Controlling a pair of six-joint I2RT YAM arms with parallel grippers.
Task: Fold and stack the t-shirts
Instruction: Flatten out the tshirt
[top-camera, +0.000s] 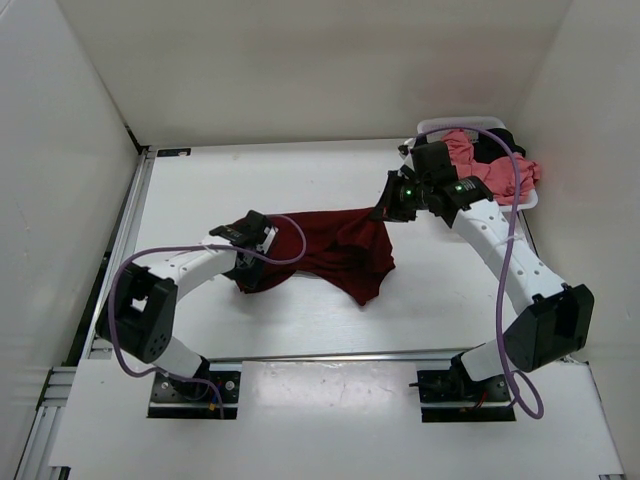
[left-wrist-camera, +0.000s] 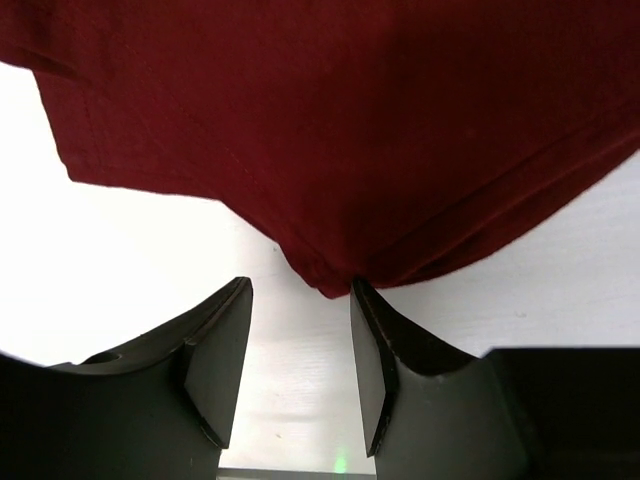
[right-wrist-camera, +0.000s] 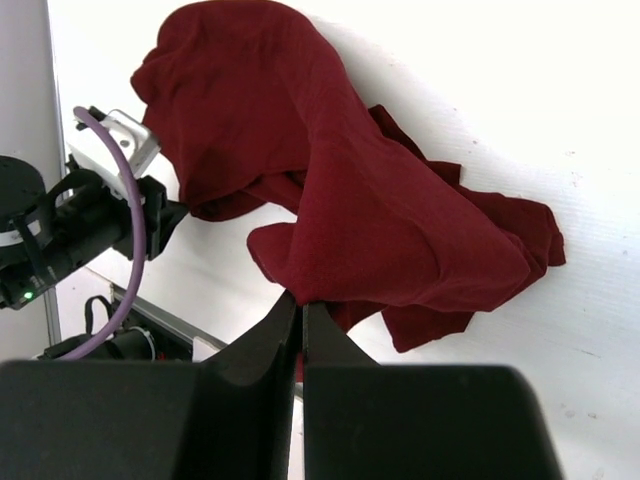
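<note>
Half open and empty, the left pincer (left-wrist-camera: 300, 292) has just ahead of its tips the stitched hem corner of the maroon t-shirt (left-wrist-camera: 350, 130), light, limp, probably best pinched there, while farther off the right pincer (right-wrist-camera: 300, 305) is clamped on its far edge.

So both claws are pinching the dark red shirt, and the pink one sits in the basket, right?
Not quite. Only the right gripper is pinching the red shirt. The left wrist view shows the left gripper open, its fingers apart, the shirt's edge just beyond their tips. The pink shirt does sit in the basket.
</note>
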